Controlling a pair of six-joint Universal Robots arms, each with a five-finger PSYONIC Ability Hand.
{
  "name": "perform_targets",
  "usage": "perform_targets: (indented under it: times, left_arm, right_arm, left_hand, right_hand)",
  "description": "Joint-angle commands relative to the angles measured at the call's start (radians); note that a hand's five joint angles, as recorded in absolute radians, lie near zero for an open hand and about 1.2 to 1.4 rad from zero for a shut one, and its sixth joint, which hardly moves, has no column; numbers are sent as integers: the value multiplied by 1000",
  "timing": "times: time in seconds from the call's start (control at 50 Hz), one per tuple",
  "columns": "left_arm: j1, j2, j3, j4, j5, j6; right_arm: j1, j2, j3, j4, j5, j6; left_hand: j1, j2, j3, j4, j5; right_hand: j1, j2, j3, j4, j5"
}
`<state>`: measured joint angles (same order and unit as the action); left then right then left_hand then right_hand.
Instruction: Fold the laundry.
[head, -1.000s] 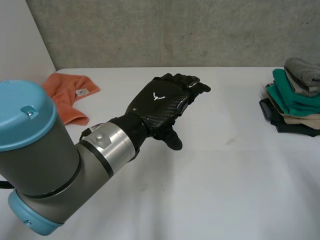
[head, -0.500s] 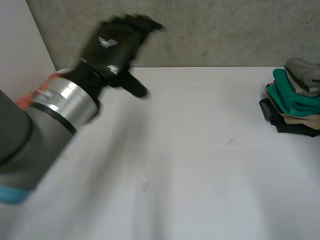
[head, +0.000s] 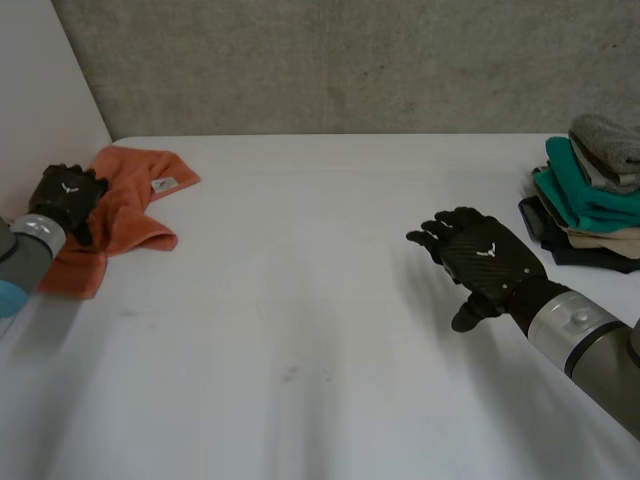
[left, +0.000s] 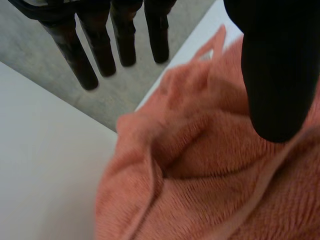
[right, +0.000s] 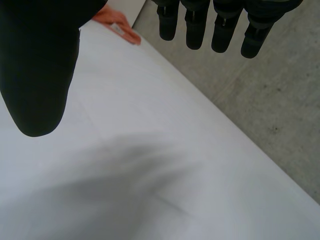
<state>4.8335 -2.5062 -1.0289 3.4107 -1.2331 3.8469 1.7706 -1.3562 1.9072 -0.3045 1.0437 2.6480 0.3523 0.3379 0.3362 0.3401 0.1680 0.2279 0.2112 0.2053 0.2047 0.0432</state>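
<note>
At the white table's (head: 300, 330) far left, head view, the orange towel (head: 125, 215) lies crumpled, partly hidden under the left hand (head: 68, 195). The right hand (head: 480, 255) hovers at the right, near a clothes stack (head: 590, 200) cut off by the edge. Left wrist view: straight fingers (left: 80, 55), thumb apart, bunched towel beneath the palm. Right wrist view: fingers (right: 192, 25) spread wide over the table, towel far off.
</note>
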Motion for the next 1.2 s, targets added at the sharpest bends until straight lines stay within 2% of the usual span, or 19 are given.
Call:
perform_targets:
  times: [0.02,0.06,0.08,0.14,0.22,0.3,0.38,0.44,0.46,0.48,0.52,0.7,0.9,0.98,1.04,1.06,1.08,1.1,1.2]
  left_arm:
    - [-1,-97,101,42,-2,-14]
    - [-3,-112,110,55,-5,-12]
    - [-8,-115,112,58,-9,-12]
    - [-24,-96,92,59,-13,-12]
    - [-87,22,3,59,-25,-43]
    - [-147,186,-111,59,-32,-176]
    - [-196,309,-180,96,-26,-392]
    - [-195,302,-174,122,-31,-452]
    - [-193,290,-172,124,-29,-457]
    - [-192,258,-163,124,-26,-446]
    - [-186,228,-152,114,-23,-426]
    - [-106,97,-103,30,-22,-181]
    - [-103,-25,-19,27,-19,-150]
    - [-103,-56,10,30,-6,-148]
    - [-103,-80,35,32,6,-148]
    - [-103,-85,39,32,7,-148]
    - [-103,-86,47,32,7,-148]
    - [-103,-83,47,33,6,-147]
    - [-129,-30,24,36,-17,-156]
  right_arm:
    - [-7,3,21,-5,27,-20]
    - [-7,3,24,-5,29,-20]
    - [-7,3,27,-5,29,-20]
    - [-7,-1,30,-7,32,-20]
    - [-7,-9,35,-11,39,-17]
    - [-8,-17,32,-15,73,-16]
    - [-8,-24,29,-11,90,-14]
    - [-8,-23,30,-8,87,-13]
    - [-8,-23,33,-8,85,-13]
    - [-8,-21,33,-8,85,-13]
    - [-10,-21,35,-7,85,-13]
    - [-31,-20,32,-7,84,-17]
    - [-40,-14,32,-10,85,-17]
    - [-42,-12,32,-11,87,-19]
    - [-42,-11,33,-11,90,-19]
    - [-42,-11,33,-13,90,-19]
    - [-42,-11,33,-13,91,-19]
    - [-42,-11,33,-13,91,-20]
    - [-49,-11,33,-15,96,-20]
  left_hand:
    - [530,544,546,542,540]
    - [782,796,798,794,792]
    - [1041,1056,1057,1054,1051]
    - [1044,1058,1060,1056,1054]
    - [1044,1058,1060,1056,1054]
    - [1044,1058,1060,1056,1054]
    - [1044,1058,1060,1056,1054]
    - [1044,1058,1060,1056,1054]
    - [977,992,994,990,987]
    - [500,515,516,512,510]
    - [194,209,210,206,204]
    - [169,184,186,182,179]
    - [175,190,191,188,185]
    - [202,216,218,214,211]
    - [371,386,388,384,381]
    - [468,482,484,480,478]
    - [794,809,811,807,804]
    - [995,1010,1011,1008,1005]
    - [1044,1058,1060,1056,1054]
  right_hand:
    - [-53,-37,-31,-30,-43]
    - [-53,-37,-31,-30,-43]
    - [-53,-37,-31,-30,-43]
    - [-53,-37,-31,-30,-43]
    - [-53,-37,-31,-30,-43]
    - [-53,-37,-31,-30,-43]
    - [-53,-37,-31,-30,-43]
    - [-53,-37,-31,-30,-43]
    - [-53,-37,-31,-30,-43]
    - [-53,-37,-31,-30,-43]
    - [-53,-37,-31,-30,-43]
    - [-53,-37,-31,-30,-43]
    - [-53,-37,-31,-30,-43]
    - [-53,-37,-31,-30,-43]
    - [-53,-37,-31,-30,-43]
    - [-53,-37,-31,-30,-43]
    - [-53,-37,-31,-30,-43]
    - [-53,-37,-31,-30,-43]
    - [-53,-37,-31,-30,-43]
